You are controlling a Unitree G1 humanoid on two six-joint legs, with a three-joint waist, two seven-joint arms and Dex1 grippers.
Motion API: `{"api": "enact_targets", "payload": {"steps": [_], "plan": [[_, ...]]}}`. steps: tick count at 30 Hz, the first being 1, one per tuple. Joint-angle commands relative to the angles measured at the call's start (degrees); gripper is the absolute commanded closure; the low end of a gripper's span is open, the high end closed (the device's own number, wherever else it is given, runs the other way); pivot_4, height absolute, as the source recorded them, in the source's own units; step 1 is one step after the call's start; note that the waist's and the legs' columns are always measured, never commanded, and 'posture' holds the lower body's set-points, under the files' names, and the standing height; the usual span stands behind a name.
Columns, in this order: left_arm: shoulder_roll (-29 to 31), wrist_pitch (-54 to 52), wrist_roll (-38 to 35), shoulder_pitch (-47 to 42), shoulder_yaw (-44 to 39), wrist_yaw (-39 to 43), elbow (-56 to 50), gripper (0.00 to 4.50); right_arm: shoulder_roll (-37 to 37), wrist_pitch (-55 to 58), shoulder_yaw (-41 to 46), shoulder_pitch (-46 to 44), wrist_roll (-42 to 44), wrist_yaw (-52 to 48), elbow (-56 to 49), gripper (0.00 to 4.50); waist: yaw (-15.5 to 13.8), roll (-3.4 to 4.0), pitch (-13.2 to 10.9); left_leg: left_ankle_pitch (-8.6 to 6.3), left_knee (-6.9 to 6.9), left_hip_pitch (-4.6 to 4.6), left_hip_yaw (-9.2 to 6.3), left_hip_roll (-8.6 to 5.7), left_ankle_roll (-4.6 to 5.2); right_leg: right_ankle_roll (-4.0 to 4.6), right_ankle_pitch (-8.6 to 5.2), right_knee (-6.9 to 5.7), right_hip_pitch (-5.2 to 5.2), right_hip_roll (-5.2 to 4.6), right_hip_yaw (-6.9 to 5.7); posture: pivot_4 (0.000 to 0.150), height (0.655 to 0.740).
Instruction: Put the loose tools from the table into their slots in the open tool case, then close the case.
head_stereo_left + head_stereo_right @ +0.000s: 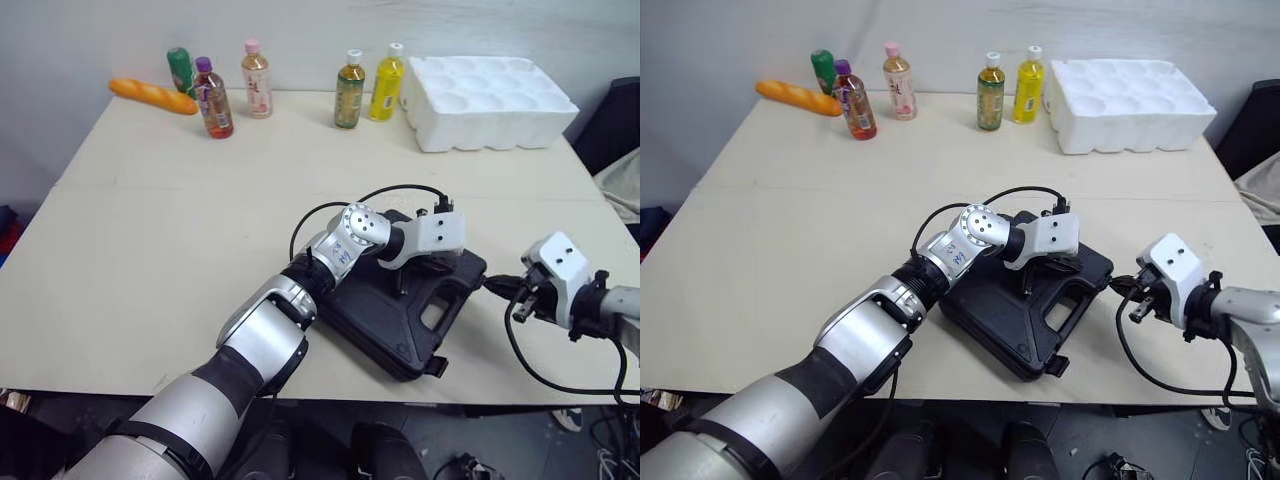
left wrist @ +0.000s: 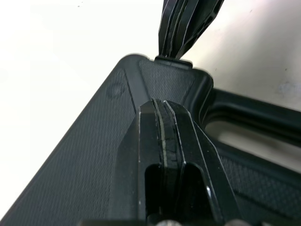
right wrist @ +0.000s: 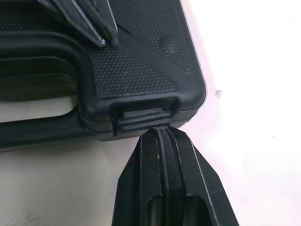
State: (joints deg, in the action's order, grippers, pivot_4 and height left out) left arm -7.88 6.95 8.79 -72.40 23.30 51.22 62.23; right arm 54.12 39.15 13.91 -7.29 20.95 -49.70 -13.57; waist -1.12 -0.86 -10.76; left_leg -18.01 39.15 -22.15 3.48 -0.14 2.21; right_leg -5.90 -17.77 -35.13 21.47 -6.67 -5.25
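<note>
The black tool case [image 1: 385, 325] lies closed on the table near the front edge, handle side toward the right. My left gripper [image 1: 402, 283] is shut, and its fingertips rest on the case's lid [image 2: 94, 155] near the handle. My right gripper [image 1: 493, 286] is shut as well, with its tips against a latch [image 3: 141, 118] at the case's right corner. In the left wrist view the left fingers [image 2: 165, 141] lie flat on the textured lid, and the right gripper [image 2: 188, 28] meets the latch just beyond them. No loose tools lie on the table.
Several drink bottles [image 1: 350, 90] and a baguette [image 1: 152, 95] stand along the table's far edge. A white foam tray [image 1: 490, 100] sits at the far right. The case's front corner [image 1: 432, 366] is close to the table's front edge.
</note>
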Motion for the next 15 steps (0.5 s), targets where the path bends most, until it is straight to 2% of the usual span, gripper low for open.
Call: {"api": "enact_targets", "payload": {"steps": [1,15], "plan": [[-1.13,-2.24,4.60,2.71,3.31,1.31,5.19,4.50,-0.82,1.00,0.32,-2.51,2.90,0.12,-5.03,4.45,0.14,0.01,0.01,0.00,-0.01,0.00,0.01,0.01,-0.01,0.00,0.00,0.00,0.01,0.01,0.01,0.150,0.7384],[-0.07,-2.09,4.56,2.21,2.59,0.93,5.35,4.50,-0.12,1.29,0.54,-0.02,1.31,0.72,-5.58,4.45,0.12,-0.08,0.08,-0.01,-0.02,0.03,0.04,0.03,-0.03,0.00,0.00,0.00,0.02,0.00,0.13,0.150,0.7384]]}}
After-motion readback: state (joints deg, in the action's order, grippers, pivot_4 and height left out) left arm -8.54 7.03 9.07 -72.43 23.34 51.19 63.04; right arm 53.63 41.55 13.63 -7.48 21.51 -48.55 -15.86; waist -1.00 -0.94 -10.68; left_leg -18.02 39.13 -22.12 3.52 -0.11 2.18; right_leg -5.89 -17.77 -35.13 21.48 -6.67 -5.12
